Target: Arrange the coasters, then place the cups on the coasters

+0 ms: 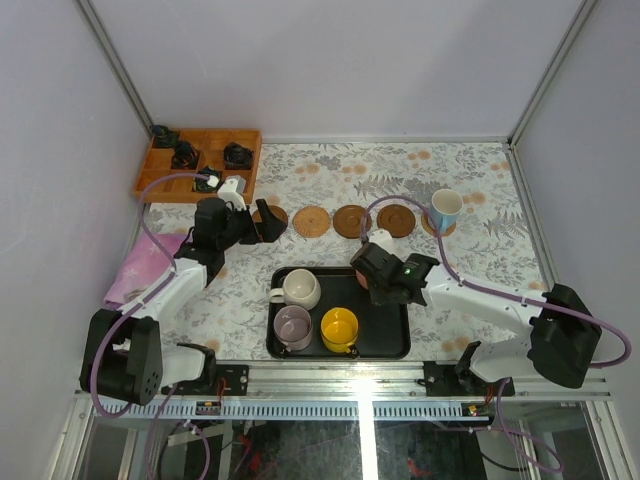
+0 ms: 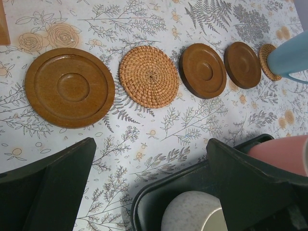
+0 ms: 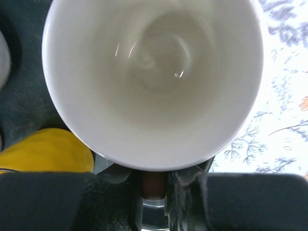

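Five coasters lie in a row: a wooden one [image 2: 70, 86], a woven one [image 2: 149, 76], two darker wooden ones [image 2: 203, 70] [image 2: 242, 64], and a woven one [image 2: 268, 61] under the pale blue cup [image 1: 446, 208]. My left gripper [image 2: 154, 183] hangs open over the tablecloth near the row's left end [image 1: 266, 222]. The black tray [image 1: 395, 345] holds the cream cup [image 1: 297, 288], the lilac cup [image 1: 293, 325] and the yellow cup [image 1: 339, 328]. At the tray's upper right, my right gripper [image 3: 155, 179] is shut on the pinkish handle of a pink cup [image 3: 154, 82], largely hidden under the wrist from above.
A wooden compartment box [image 1: 200, 160] with black parts sits at the back left. A pink cloth [image 1: 145, 265] lies by the left arm. White walls close in the floral-clothed table on three sides.
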`<control>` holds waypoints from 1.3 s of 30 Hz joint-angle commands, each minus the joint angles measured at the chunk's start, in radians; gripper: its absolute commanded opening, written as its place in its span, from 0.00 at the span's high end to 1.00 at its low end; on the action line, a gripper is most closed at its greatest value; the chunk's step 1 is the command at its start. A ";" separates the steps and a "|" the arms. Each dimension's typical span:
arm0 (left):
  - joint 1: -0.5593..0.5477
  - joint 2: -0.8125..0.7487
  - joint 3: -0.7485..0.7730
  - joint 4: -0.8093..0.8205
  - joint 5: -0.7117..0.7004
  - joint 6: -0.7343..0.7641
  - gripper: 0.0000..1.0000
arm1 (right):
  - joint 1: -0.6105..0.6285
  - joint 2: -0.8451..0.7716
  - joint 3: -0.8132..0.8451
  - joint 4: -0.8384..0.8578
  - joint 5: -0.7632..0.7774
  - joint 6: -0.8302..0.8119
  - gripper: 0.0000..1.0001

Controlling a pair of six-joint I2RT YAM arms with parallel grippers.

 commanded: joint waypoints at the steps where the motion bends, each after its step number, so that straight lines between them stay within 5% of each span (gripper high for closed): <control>1: 0.005 0.001 -0.002 0.013 -0.008 0.026 0.00 | 0.013 -0.056 0.149 -0.009 0.203 -0.033 1.00; 7: 0.006 -0.010 0.000 0.013 -0.025 0.035 0.00 | -0.045 -0.009 0.209 0.033 0.322 -0.160 1.00; 18: 0.006 0.029 0.005 0.021 -0.045 0.033 0.00 | -0.352 0.113 0.202 0.325 0.170 -0.378 1.00; 39: 0.006 0.077 0.030 0.005 -0.057 0.027 0.00 | -0.545 0.341 0.317 0.428 -0.025 -0.339 1.00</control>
